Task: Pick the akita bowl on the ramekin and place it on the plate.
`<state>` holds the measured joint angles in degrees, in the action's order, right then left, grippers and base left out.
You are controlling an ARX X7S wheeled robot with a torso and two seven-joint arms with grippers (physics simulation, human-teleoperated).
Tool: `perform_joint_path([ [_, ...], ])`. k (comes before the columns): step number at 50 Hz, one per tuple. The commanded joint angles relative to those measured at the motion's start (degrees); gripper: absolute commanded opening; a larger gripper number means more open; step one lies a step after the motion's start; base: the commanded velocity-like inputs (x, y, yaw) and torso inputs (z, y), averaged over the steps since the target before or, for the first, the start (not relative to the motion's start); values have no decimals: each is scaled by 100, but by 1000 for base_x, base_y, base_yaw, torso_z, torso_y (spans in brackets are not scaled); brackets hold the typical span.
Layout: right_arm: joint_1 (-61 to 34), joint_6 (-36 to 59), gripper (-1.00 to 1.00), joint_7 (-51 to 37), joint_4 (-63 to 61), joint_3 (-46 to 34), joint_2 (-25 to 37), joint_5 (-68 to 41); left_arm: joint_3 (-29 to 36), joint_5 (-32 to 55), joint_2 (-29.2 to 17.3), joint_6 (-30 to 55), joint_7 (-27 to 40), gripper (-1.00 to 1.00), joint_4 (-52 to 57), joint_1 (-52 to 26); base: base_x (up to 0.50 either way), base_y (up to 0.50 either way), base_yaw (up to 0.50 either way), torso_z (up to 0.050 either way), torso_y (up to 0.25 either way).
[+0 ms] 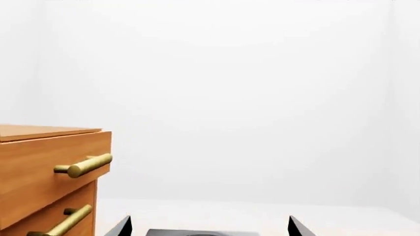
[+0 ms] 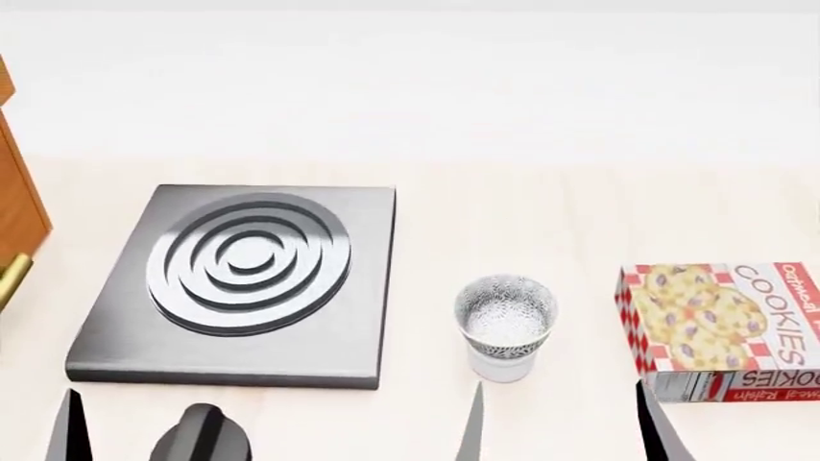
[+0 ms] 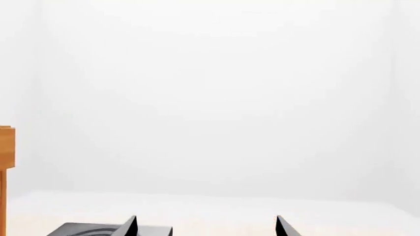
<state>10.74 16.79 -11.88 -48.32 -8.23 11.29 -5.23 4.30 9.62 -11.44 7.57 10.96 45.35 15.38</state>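
In the head view the akita bowl (image 2: 506, 305), white with fine grey speckles, sits on top of the ramekin (image 2: 501, 366), a plain white cup of which only the lower part shows. Both stand on the pale counter between the stove slab and the cookie box. My right gripper (image 2: 564, 427) is open just in front of the bowl, with its thin fingertips wide apart and holding nothing. My left gripper (image 2: 134, 432) is open at the near left, in front of the slab. The plate is out of view. Both wrist views show open jaws and mostly white wall.
A dark grey stove slab (image 2: 237, 283) with concentric metal rings lies left of the bowl. A red-and-white cookies box (image 2: 724, 331) lies to the right. A wooden drawer cabinet (image 1: 46, 167) with brass handles stands at the left.
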Motion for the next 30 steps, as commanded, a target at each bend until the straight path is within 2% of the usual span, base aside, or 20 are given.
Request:
perform_joint_path([
  [1,-10,22,100,-38,-29,6,63,-64,34,16,-49,-17,47,100,11,3,0,0,0,50,0],
  [20,-27,31,100,-115,-49,-44,138,-93,74,30,-118,-109,125,100,15,21,0,0,0,50,0],
  [24,43,-288,100,-77,3,-109,209,3,67,88,-125,-161,126,100,5,25,38,0,0,0,0],
  [30,28,-258,100,-111,21,-129,232,11,80,102,-148,-210,139,100,10,44,500,0,0,0,0],
])
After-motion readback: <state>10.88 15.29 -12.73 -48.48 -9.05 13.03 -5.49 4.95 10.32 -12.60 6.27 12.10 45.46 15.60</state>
